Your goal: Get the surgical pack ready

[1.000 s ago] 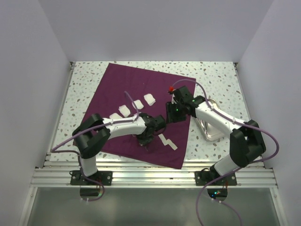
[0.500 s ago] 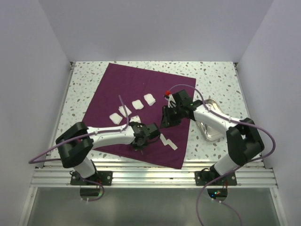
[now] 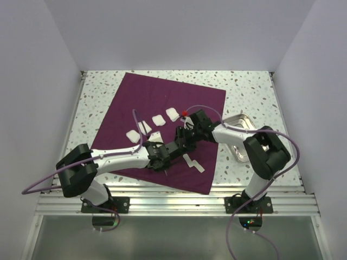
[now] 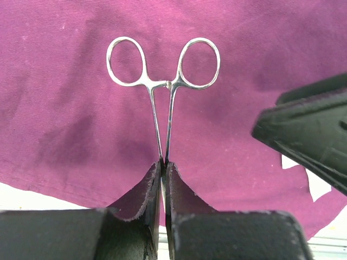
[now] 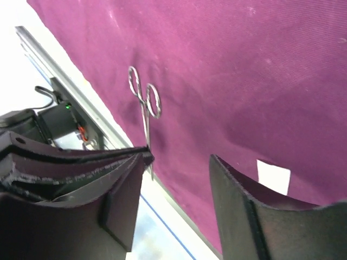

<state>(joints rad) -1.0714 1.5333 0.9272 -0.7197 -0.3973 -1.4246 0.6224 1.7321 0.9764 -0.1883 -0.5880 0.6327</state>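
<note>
The dark purple cloth [image 3: 162, 92] lies spread flat on the table. Several small white gauze squares [image 3: 158, 119] sit in a row on it, and a white gauze strip [image 3: 193, 163] lies near its front edge. My left gripper [image 3: 160, 157] is shut on a thin metal clamp [image 4: 164, 81]. The clamp's ring handles point away over the cloth [image 4: 70, 108]. My right gripper [image 3: 182, 138] is open and empty, just right of the left gripper. In the right wrist view the clamp [image 5: 145, 100] shows past my open right gripper [image 5: 180, 158].
A silver metal tray [image 3: 242, 142] stands right of the cloth, partly under the right arm. The table's metal front rail [image 3: 179, 190] runs just beyond the cloth's near edge. White walls close in the sides and the back.
My right gripper has moved left and forward, from beside the tray to close by the left gripper. The left arm has swung its elbow outward, with its gripper shifted slightly left.
</note>
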